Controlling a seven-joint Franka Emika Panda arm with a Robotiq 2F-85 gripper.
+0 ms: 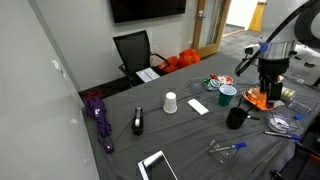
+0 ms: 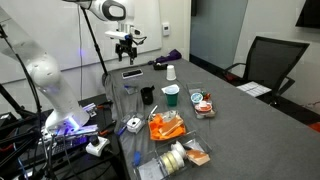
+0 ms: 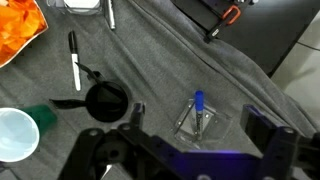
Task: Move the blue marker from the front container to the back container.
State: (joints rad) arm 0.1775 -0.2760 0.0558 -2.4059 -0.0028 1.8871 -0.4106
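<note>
The blue marker [image 3: 199,108] lies in the small clear tray [image 3: 186,128] on the grey cloth. It also shows in an exterior view [image 1: 232,148], in the tray [image 1: 219,152] near the table's front edge. My gripper [image 3: 198,124] is open and empty. It hangs well above the table, with the tray and marker seen between its two fingers in the wrist view. It shows high up in both exterior views [image 1: 268,80] [image 2: 125,47]. A black cup [image 3: 105,102] [image 1: 237,117] [image 2: 147,96] stands close to the tray.
A green cup [image 1: 228,95] [image 2: 171,95] and a white cup [image 1: 170,102] [image 2: 171,72] stand further along the table. A black-and-white marker [image 3: 75,62] lies by the black cup. An orange item [image 2: 165,125], a tablet [image 1: 157,166] and a purple umbrella [image 1: 98,115] are around.
</note>
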